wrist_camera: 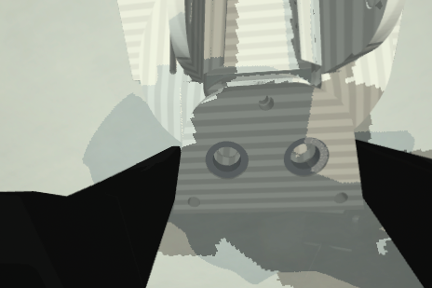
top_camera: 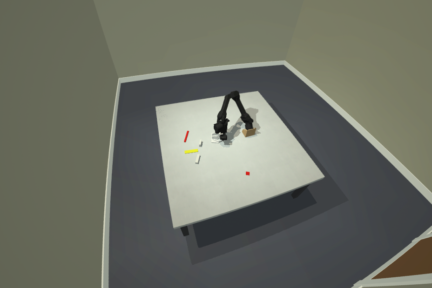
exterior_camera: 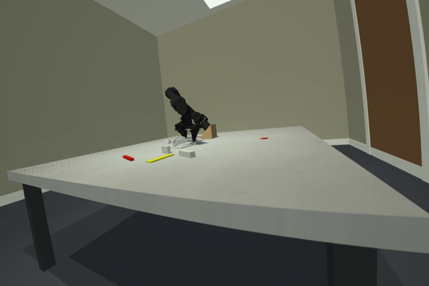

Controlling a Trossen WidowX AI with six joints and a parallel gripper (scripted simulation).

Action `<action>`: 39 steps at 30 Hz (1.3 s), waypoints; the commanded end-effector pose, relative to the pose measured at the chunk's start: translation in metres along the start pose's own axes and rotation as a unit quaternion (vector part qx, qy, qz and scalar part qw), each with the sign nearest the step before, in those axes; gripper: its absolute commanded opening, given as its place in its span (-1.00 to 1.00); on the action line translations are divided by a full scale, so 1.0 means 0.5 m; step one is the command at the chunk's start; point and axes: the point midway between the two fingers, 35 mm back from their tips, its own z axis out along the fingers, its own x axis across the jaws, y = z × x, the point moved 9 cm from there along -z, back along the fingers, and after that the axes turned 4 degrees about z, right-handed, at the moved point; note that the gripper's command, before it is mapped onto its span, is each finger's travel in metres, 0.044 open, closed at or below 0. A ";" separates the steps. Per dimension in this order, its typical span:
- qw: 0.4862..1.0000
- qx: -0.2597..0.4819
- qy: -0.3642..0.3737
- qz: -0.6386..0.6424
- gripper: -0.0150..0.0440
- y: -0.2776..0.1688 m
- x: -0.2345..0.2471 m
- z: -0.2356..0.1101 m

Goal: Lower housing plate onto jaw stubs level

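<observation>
Housing plate (wrist_camera: 265, 129) sits gripped between the fingertips of the hand (top_camera: 223, 135) (exterior_camera: 190, 139) (wrist_camera: 259, 151).

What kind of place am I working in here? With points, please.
Probably a small assembly or test room: a lone table (top_camera: 223, 187) (exterior_camera: 242, 185) carries a black robot arm (top_camera: 225, 105) (exterior_camera: 186, 116) and loose white parts, with bare walls and a brown door (top_camera: 411, 260) (exterior_camera: 388, 61) around it.
</observation>
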 end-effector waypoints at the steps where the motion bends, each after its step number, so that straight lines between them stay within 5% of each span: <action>1: 1.000 -0.001 -0.001 -0.002 0.70 0.000 0.000 0.004; 39: 1.000 -0.001 -0.001 -0.002 0.70 0.000 0.000 0.018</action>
